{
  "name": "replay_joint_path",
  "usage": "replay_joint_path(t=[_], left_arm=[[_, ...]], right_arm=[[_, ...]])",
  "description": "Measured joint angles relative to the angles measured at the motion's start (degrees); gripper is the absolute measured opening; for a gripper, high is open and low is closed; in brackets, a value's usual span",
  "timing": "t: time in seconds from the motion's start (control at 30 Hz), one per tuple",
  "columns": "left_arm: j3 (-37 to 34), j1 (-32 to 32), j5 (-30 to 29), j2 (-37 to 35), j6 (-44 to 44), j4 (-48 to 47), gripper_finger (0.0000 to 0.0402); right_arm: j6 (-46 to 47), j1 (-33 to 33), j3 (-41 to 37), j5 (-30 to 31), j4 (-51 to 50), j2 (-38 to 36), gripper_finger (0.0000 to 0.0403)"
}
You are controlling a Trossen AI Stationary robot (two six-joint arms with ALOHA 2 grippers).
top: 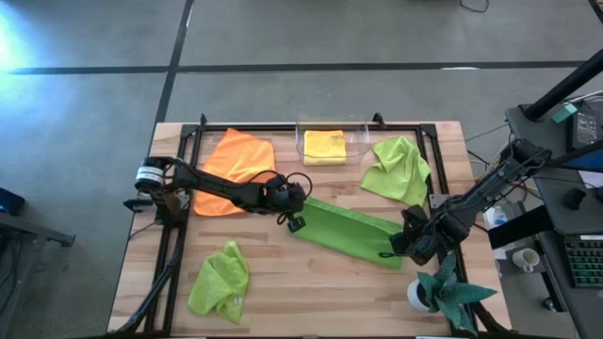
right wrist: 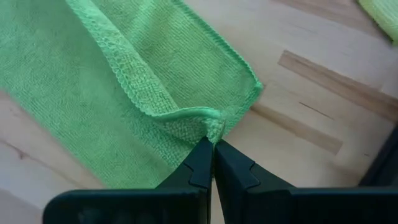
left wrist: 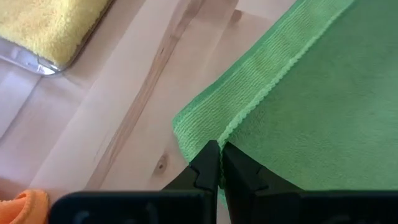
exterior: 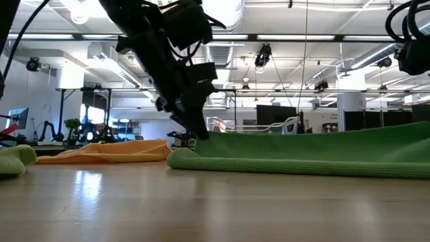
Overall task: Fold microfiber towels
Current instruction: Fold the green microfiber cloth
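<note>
A clear plastic bin at 12 o'clock on the light wooden bench holds 1 folded yellow microfiber towel. At the bench's centre, a lime green microfiber towel lies doubled into a long strip, running from the middle toward 4 o'clock. The left end effector is closed on the strip's 10 o'clock end, fingers pinched tight over the stitched hem. The right end effector is likewise clamped on the strip's 4 o'clock corner, where the cloth puckers between its fingertips. A rumpled orange microfiber towel sprawls at 10 o'clock, partly under the left arm. A second crumpled lime green towel sits at 2 o'clock, just beside the bin, and a third lies bunched at 7 o'clock, well apart from the others. A teal spiky-leaved plant in a white pot stands at 5 o'clock, near the right end effector.
</note>
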Motion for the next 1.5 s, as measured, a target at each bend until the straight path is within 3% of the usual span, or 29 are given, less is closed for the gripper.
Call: replay_joint_path(t=[0.27,0.7,1.0,1.5], left_arm=[[0.0,0.04,-1.8,-0.09,0.04,0.88,0.0016],[0.02,0.04,-0.94,-2.26,0.09,0.92,0.0114],[-0.74,-1.15,16.7,-6.52,-2.56,8.02,0.0116],[-1.14,-4.57,19.4,3.56,-6.06,9.56,0.0116]], right_arm=[[-0.27,-0.01,-0.02,2.86,-0.35,0.0,0.0016],[-0.11,-0.01,0.44,2.9,-4.47,-0.79,0.0106],[-4.55,0.01,4.91,3.37,-4.49,-4.06,0.0113],[-6.0,0.01,6.58,5.96,-4.11,-4.13,0.009]])
